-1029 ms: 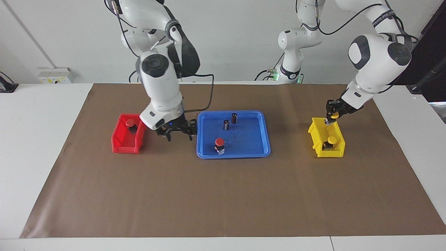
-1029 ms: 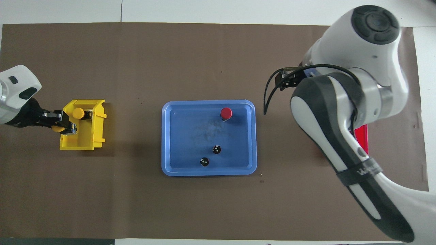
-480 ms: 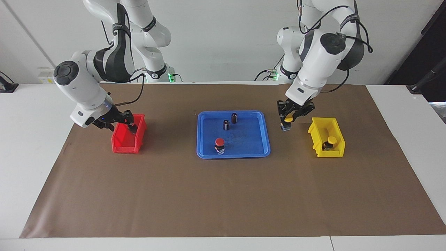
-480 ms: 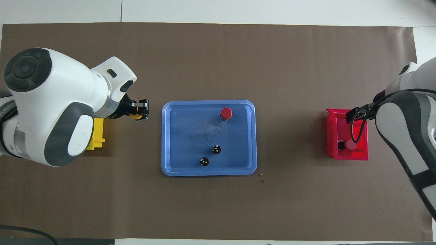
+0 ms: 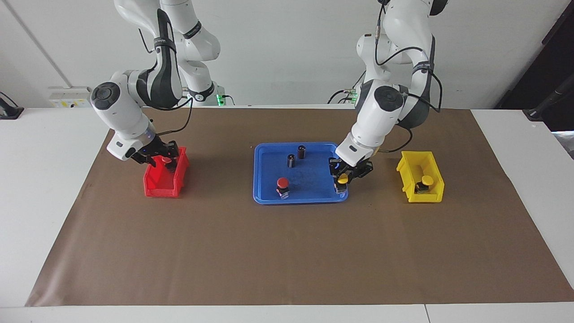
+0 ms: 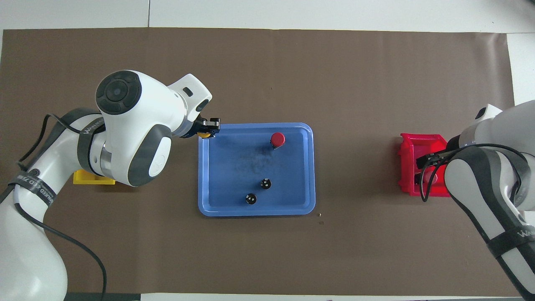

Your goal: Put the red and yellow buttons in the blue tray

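The blue tray (image 5: 300, 200) (image 6: 256, 212) lies mid-table with one red button (image 5: 282, 183) (image 6: 277, 139) standing in it. My left gripper (image 5: 343, 180) (image 6: 205, 133) is shut on a yellow button (image 5: 342, 178) (image 6: 203, 134), low over the tray's corner toward the left arm's end. A second yellow button (image 5: 427, 180) sits in the yellow bin (image 5: 421, 197). My right gripper (image 5: 163, 160) is above the red bin (image 5: 161, 190) (image 6: 407, 167), over the other red button (image 5: 167, 159). The overhead view shows that button beside the right gripper.
Two dark cylinders (image 5: 302, 151) (image 5: 291, 160) stand in the tray on the side nearer the robots, also visible from overhead (image 6: 265, 183) (image 6: 250, 199). The left arm covers most of the yellow bin (image 6: 90, 180) from above. Brown paper covers the table.
My left gripper carried the yellow button from the yellow bin across to the tray's corner. My right gripper swung from beside the tray over to the red bin and is still moving above the red button.
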Motion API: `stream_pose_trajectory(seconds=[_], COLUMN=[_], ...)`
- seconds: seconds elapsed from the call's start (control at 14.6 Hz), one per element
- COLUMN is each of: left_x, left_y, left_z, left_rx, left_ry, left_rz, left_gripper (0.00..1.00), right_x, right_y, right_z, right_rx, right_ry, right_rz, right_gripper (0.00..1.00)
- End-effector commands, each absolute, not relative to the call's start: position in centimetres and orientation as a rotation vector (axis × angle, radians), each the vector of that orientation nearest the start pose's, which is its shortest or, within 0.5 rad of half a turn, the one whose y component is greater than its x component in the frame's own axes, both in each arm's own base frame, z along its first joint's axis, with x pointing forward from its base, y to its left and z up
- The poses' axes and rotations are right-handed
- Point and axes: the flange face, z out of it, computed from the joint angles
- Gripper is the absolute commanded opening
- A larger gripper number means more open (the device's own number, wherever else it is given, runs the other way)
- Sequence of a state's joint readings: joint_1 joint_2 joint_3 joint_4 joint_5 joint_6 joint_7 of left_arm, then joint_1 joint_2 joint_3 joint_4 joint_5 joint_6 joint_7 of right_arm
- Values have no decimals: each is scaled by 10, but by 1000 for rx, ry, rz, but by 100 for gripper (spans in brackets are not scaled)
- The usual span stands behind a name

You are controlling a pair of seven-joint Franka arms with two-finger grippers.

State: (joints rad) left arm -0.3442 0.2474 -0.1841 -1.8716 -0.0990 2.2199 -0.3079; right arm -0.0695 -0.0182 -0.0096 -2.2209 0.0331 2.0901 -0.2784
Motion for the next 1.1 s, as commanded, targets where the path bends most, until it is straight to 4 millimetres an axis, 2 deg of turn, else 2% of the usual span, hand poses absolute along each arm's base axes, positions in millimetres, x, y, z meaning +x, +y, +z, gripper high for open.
stream_pose_trajectory(seconds=[0.0,0.07,0.27,0.48,0.62,0.75,1.03], left_x=[542,535,532,525,527,520,520], left_y=[-334,-347,-357,-369,-372,-383,-383], left_z=[378,372,362,363,367,364,358], left_rx=[-3309,-3307,-3311,-3312,-3318,-3322,-3322], left_ry=[257,290,278,291,281,301,277], left_rz=[-66,-59,-55,-54,-65,-51,-48], left_gripper=[32,32,32,32,32,32,33], right_x=[490,487,483,479,477,475,474], right_y=[-40,-40,-40,-41,-51,-53,-56], right_z=[367,363,356,351,351,351,351], right_rx=[-3082,-3082,-3084,-3078,-3076,-3072,-3070], right_ry=[-312,-312,-313,-339,-336,-336,-324], right_rz=[118,118,111,125,128,146,157], right_gripper=[70,69,67,66,65,65,63])
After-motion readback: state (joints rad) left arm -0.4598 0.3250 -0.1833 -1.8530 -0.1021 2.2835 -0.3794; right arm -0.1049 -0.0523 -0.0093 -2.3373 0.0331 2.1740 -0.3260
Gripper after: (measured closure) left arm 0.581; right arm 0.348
